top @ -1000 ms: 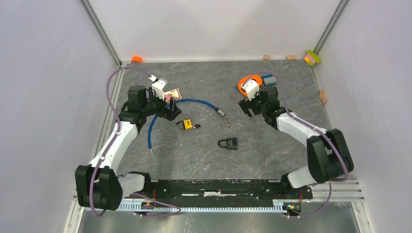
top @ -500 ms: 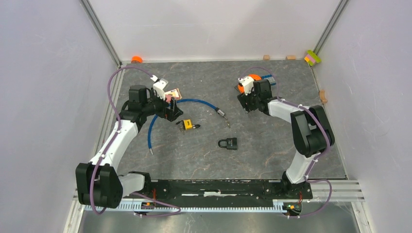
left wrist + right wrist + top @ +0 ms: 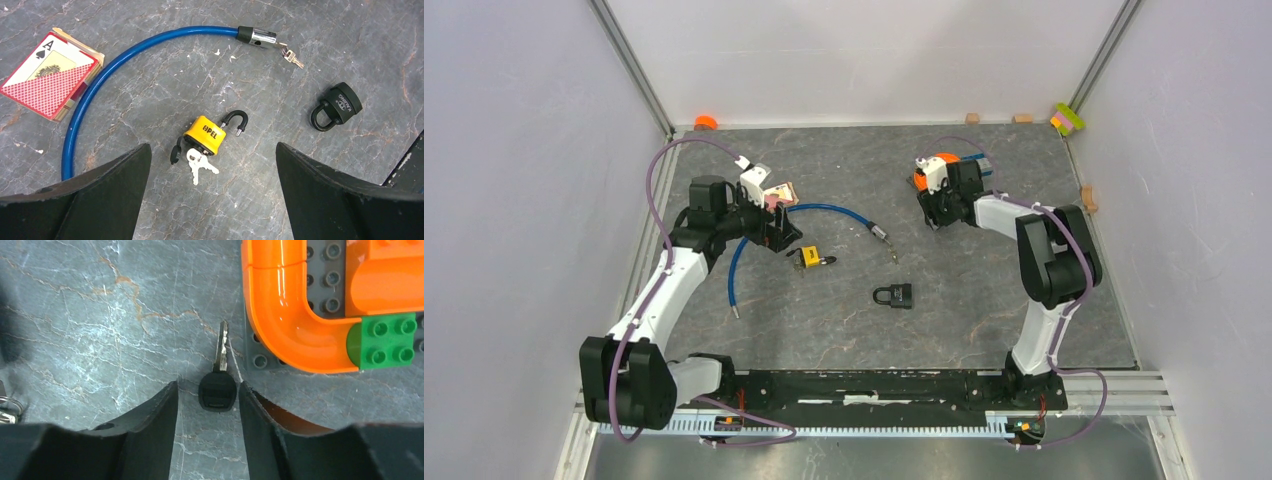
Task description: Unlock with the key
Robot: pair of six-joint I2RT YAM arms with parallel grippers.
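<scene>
A key with a black head [image 3: 218, 389] lies flat on the table, blade pointing away, beside a grey brick plate. My right gripper [image 3: 208, 386] stands low over it, one finger on each side of the head with a narrow gap either way, half open and closing. The black padlock [image 3: 894, 295] [image 3: 336, 106] lies shut mid-table, apart from both arms. My left gripper [image 3: 212, 146] hovers wide open above a yellow padlock [image 3: 206, 135] whose shackle is up and whose keys [image 3: 198, 162] hang from it.
An orange curved piece [image 3: 280, 305] and a green brick [image 3: 387, 340] sit on the grey plate [image 3: 260, 361] just right of the key. A blue cable lock [image 3: 125, 55] with small keys [image 3: 291, 57] and a card deck [image 3: 47, 75] lie at the left.
My right gripper has moved toward the far side, down to the key by the orange piece, and its fingers have narrowed around the key's head. The left arm has not moved.
</scene>
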